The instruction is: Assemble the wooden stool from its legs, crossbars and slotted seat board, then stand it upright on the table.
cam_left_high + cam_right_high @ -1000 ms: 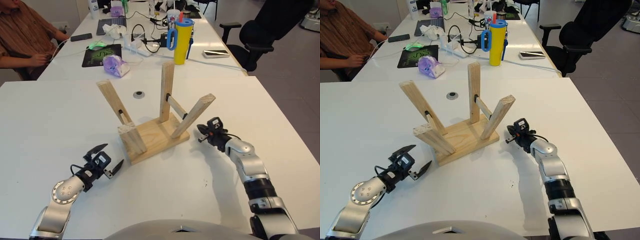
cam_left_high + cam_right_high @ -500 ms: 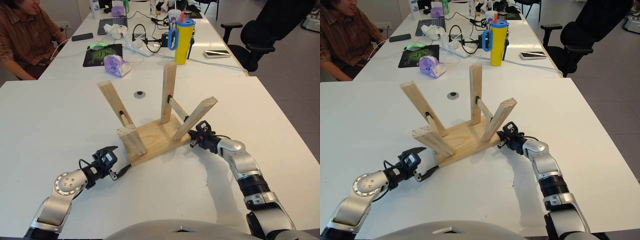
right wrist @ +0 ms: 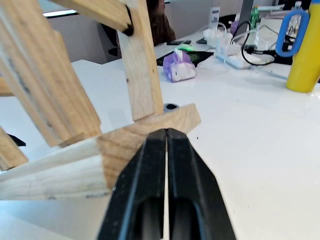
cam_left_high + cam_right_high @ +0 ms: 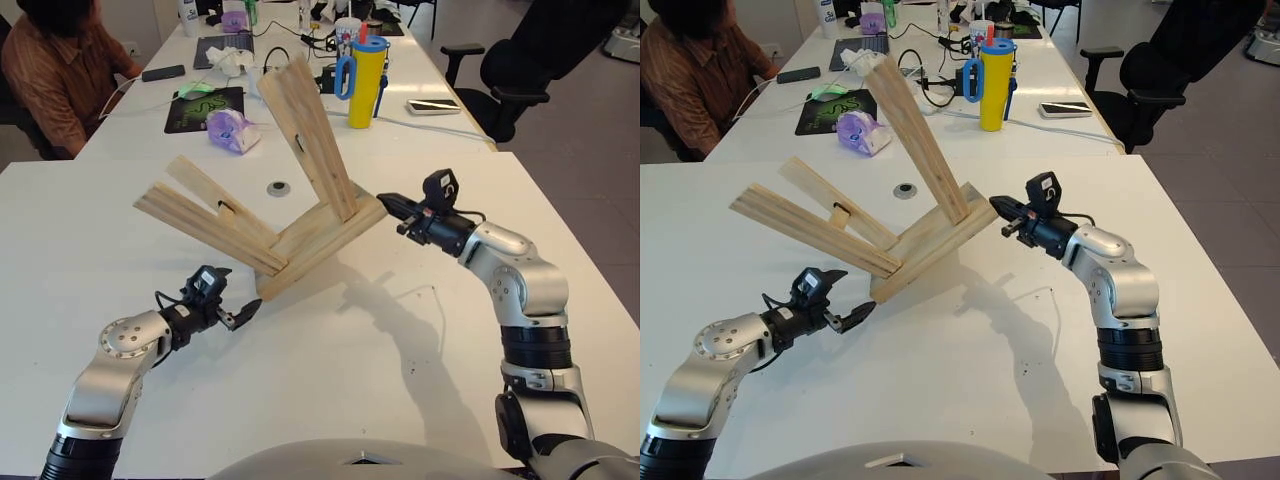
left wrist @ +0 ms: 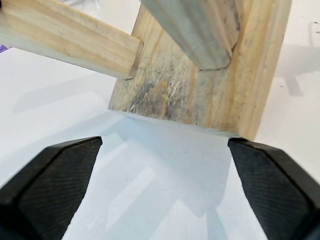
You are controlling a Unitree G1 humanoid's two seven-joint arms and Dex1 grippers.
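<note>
the stool [image 4: 290, 240] has tipped up since a moment ago. before, its seat board [image 4: 325, 238] lay flat, and now the right side of the board is up in the air. my right gripper [image 4: 388, 200] has come up with it. my left gripper [image 4: 847, 293] has stayed low.

the seat board sits just on my side of the round hole [image 4: 279, 188] in the table [image 4: 90, 230]. only its low edge touches the table. two legs [image 4: 200, 222] lean out to the left of the hole. the other legs [image 4: 310, 120] stick up high, just right of the hole.

the right gripper is right of the hole. its fingers are pressed tight together and hold nothing. the tips touch the raised corner of the board.

the left gripper is on my side of the hole, just beside the low edge of the board. its fingers are spread wide, with nothing between them.
</note>
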